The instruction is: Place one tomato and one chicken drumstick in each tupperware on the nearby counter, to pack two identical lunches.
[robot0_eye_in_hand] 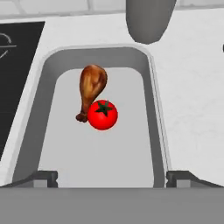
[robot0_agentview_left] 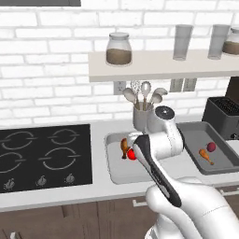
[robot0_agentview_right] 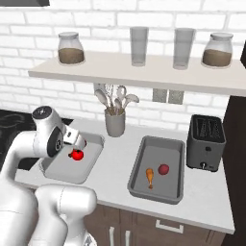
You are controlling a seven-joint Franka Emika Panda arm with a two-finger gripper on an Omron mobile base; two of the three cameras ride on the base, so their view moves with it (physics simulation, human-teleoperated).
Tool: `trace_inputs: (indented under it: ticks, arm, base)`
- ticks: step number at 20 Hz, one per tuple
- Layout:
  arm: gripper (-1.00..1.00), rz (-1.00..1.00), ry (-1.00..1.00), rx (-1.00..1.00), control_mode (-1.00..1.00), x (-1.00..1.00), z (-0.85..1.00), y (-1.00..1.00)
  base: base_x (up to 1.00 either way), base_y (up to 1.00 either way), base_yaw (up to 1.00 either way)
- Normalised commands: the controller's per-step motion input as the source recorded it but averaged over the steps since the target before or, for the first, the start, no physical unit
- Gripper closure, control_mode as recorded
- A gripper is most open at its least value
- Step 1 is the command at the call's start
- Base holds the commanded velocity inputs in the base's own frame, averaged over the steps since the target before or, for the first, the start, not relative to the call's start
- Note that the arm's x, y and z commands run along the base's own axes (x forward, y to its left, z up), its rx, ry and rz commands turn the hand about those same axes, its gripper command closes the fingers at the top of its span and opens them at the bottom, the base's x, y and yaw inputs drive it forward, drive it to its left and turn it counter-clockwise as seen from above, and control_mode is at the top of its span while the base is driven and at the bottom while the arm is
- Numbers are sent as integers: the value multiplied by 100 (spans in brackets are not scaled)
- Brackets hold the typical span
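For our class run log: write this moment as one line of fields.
gripper: open, holding nothing | light tupperware: tomato touching drumstick | dark tupperware: tomato, drumstick, apart

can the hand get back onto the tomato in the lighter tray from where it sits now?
Probably yes. The hand hangs open right over the lighter tray, and the tomato lies in plain sight below it. Only the drumstick crowds it, touching its left side; the other sides are free.
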Motion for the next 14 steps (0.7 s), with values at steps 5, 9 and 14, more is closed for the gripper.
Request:
trace_inputs:
  ticks: [5,9,14]
  arm:
    - [-100,0,-64,0,-100,-100,100,-47]
    - [-100,0,-72,0,-100,-100,100,-65]
    - [-100,0,-66,5,-100,-100,100,-71]
  base:
    - [0,0,0]
    - [0,0,0]
    - [0,0,0]
